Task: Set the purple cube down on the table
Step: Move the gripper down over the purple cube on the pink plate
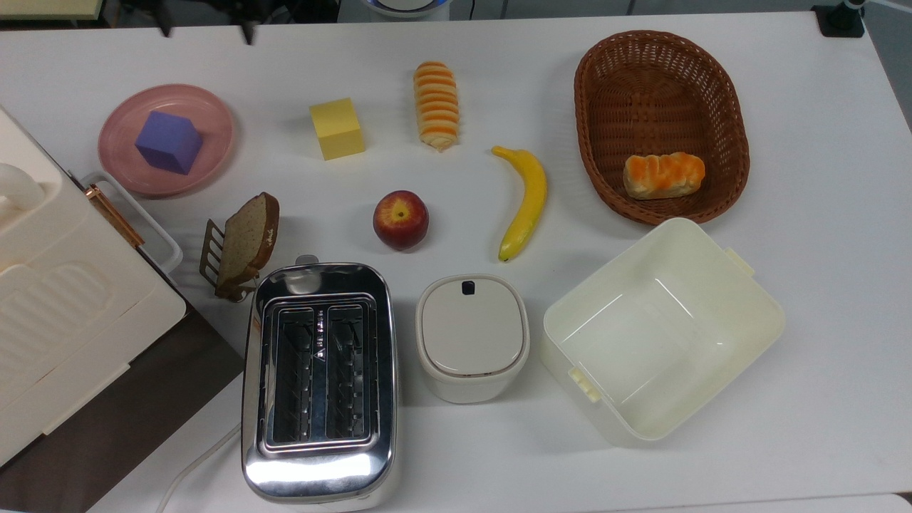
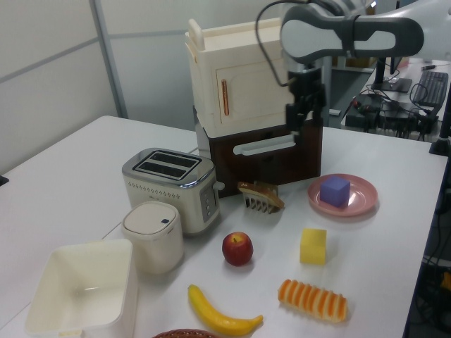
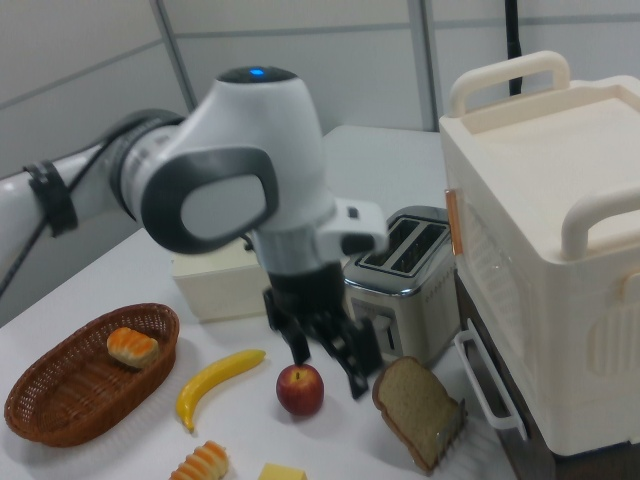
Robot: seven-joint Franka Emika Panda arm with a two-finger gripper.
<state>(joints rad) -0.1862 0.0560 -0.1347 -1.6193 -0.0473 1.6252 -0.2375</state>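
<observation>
Purple cube [image 1: 169,141] seated on pink plate [image 1: 214,139], untouched.
The gripper [image 3: 328,367] is held empty above the table [image 1: 456,442], beside the plate, its fingers [image 3: 361,382] spread apart; the yellow cube [image 1: 337,128] is seen near the plate.

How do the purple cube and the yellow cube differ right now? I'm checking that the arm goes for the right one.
The purple cube is blue-violet; the yellow cube is pale yellow. The purple cube sits on the pink plate, while the yellow cube rests directly on the white table. In the top view, the purple cube is turned corner-on, the yellow cube nearly square to the table edge. Both are plain-faced, similar in size, and untouched by the gripper.
</observation>
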